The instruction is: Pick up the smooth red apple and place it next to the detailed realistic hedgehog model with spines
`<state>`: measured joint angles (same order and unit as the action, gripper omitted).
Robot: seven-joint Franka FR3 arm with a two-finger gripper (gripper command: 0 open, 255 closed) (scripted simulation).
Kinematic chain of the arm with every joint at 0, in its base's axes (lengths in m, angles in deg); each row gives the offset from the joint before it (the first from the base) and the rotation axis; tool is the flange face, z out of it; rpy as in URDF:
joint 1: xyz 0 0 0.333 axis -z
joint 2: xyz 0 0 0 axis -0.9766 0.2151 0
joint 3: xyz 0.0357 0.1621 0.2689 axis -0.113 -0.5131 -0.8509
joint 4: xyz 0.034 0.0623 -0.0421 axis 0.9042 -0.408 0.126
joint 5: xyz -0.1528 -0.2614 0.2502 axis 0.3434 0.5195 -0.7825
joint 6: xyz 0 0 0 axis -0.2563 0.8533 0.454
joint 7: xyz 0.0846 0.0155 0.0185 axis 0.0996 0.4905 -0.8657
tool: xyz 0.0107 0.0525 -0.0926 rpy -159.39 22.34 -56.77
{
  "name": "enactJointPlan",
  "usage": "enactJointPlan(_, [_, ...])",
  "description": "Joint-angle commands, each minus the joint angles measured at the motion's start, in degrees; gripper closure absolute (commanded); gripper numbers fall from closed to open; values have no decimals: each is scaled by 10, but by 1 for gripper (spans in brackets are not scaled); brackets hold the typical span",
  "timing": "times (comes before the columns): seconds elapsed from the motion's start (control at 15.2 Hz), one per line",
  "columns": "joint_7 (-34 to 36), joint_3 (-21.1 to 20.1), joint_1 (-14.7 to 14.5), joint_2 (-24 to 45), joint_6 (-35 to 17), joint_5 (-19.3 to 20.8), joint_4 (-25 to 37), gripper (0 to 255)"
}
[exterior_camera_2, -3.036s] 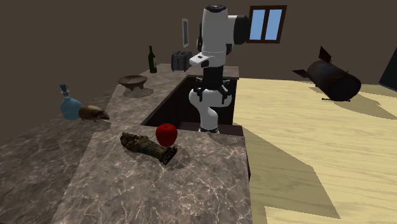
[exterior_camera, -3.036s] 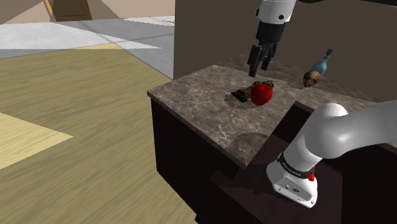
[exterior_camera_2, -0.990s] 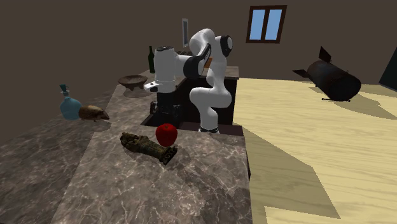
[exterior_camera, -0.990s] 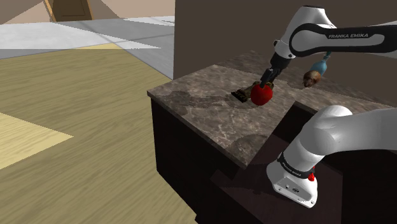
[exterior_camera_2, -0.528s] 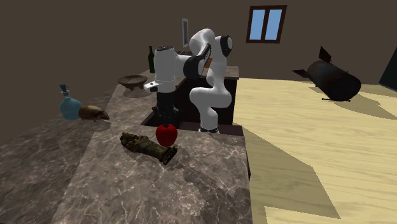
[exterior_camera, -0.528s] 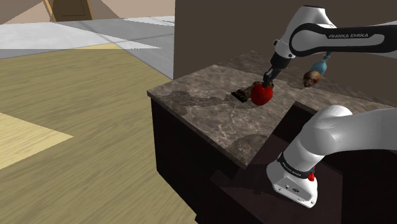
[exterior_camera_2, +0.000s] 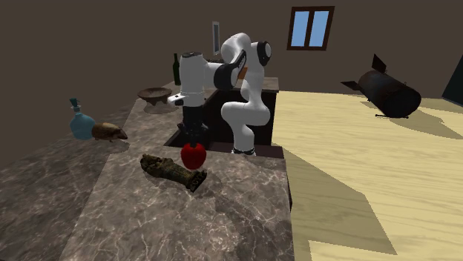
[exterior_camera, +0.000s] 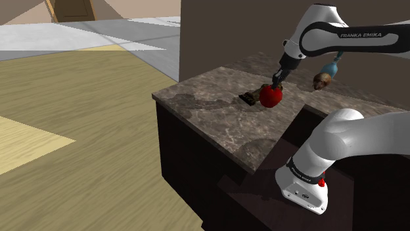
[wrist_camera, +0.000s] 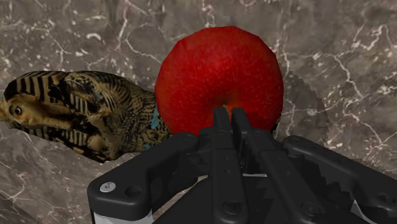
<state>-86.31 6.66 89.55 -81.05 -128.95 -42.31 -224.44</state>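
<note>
- Just lifted off the marbled surface (exterior_camera: 210,113) near its corner, the apple (wrist_camera: 219,73) has a striped lying figure (wrist_camera: 76,114) just beside it.
- Directly above the apple, the end effector (wrist_camera: 229,119) meets the stem dimple. Its fingers are drawn nearly together, not spread round the apple's body, and I cannot tell whether they pinch a stem.
- The hedgehog (exterior_camera: 321,81) lies well apart, toward the shoulder view's upper right, just beside a blue bottle (exterior_camera: 334,63). I judge the carry runs that way, across bare surface.
- The arm (exterior_camera: 361,37) reads "FRANKA EMIKA".
</note>
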Motion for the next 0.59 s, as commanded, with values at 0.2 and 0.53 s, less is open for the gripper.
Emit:
enactJointPlan(0.2, [-1,-9,-4,-6,39,-9,33,255])
enactJointPlan(0.53, [-3,-18,-8,-7,77,-18,70,255])
